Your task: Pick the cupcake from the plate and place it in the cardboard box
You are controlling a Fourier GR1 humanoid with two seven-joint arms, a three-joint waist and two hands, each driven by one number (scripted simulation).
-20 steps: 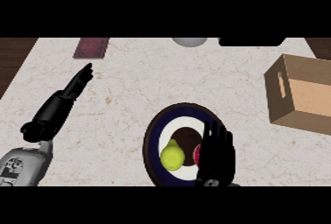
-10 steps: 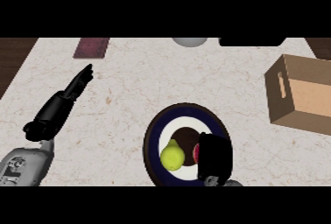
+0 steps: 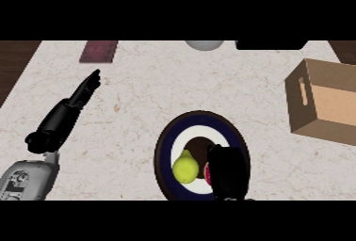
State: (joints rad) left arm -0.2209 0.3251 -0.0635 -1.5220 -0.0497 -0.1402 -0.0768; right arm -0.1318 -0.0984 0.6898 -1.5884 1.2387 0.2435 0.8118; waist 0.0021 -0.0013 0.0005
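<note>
A pale, marble-like table (image 3: 139,94) with thin brownish veins fills the view under even light. Dark wood-brown surface (image 3: 14,66), perhaps floor, shows past its upper corners. At the far edge lie a maroon slab (image 3: 99,51), a grey rounded thing (image 3: 204,44) and a black shape (image 3: 271,44).

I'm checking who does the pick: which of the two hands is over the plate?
The right hand, over the right half of the plate, beside the pear. The left hand is off to the left over the counter, fingers straight.
</note>
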